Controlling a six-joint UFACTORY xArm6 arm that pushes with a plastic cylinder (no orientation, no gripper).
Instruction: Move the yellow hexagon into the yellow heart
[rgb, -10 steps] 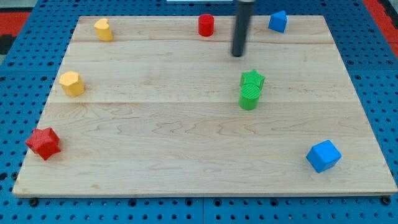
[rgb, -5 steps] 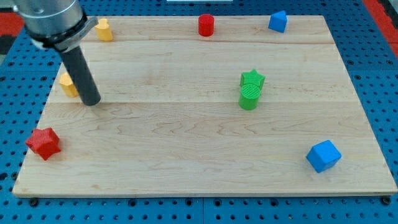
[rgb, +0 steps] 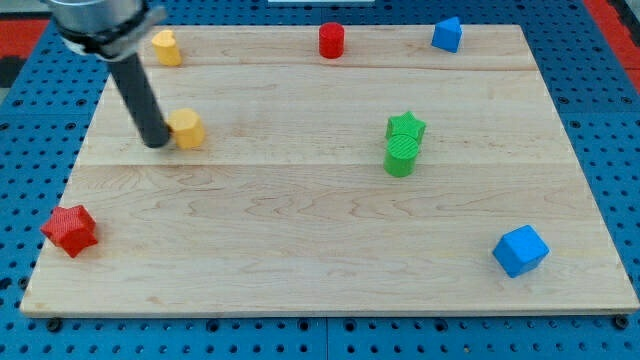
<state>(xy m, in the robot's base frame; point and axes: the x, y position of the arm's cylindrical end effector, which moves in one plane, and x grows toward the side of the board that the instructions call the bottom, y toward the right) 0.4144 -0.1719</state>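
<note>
My tip (rgb: 157, 142) touches the hexagon (rgb: 187, 129) on its left side, so a push from here drives it rightward, not up toward the heart (rgb: 166, 47) at the desk (rgb: 320, 260) top-left; I carry no fingers to open or close

The rod's upper part runs out of the view's top left, and my tip (rgb: 156, 143) sits against the left edge of the yellow hexagon (rgb: 187, 128). The green star (rgb: 407, 126) is partly hidden behind the green cylinder (rgb: 401, 156). The desk (rgb: 320, 250) has its bottom right corner at the frame's edge.
</note>
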